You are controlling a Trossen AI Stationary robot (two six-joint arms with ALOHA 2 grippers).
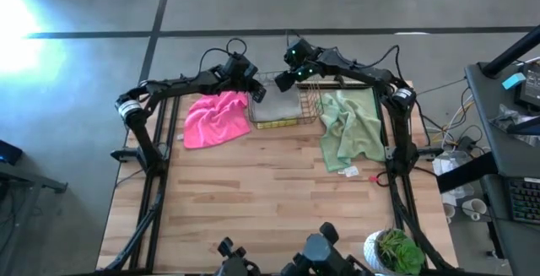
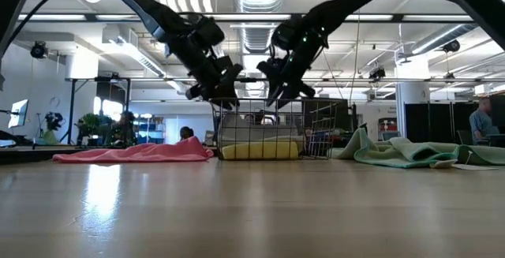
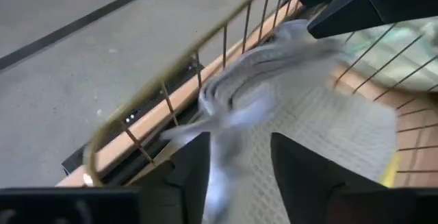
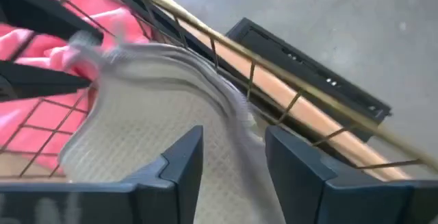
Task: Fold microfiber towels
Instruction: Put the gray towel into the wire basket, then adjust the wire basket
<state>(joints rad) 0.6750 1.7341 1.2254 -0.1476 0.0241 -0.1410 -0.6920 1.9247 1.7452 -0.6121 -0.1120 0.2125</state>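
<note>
Desk (image 1: 253, 192), wooden slats, holding the following, left to right

Pink towel (image 1: 216, 117): lay crumpled on the desk just left of the basket, touching its left side; seen as a low flat heap in the low view (image 2: 134, 153)

Left tool (image 1: 256, 93): hung over the basket's left rear corner; its two fingers (image 3: 191, 176) stood apart, the grey towel's edge lying loose between them, not clamped

Basket (image 1: 305, 121): wire, copper-coloured, at the rear middle of the desk

Grey towel (image 1: 277, 105): lay inside the basket, folded flat, its rear edge bunched against the back wall; waffle weave visible in the left wrist view (image 3: 308, 128) and the right wrist view (image 4: 144, 128)

Yellow towel (image 1: 277, 124): under the grey one, showing as a strip along the basket's front wall; a flat layer at the basket bottom in the low view (image 2: 260, 149)

Right tool (image 1: 284, 79): hung over the basket's rear, near the left tool; fingers (image 4: 181, 155) apart above the grey towel, holding nothing

Green towel (image 1: 350, 128): pale sage, lay spread and rumpled on the desk right of the basket, one corner against its right side
</note>
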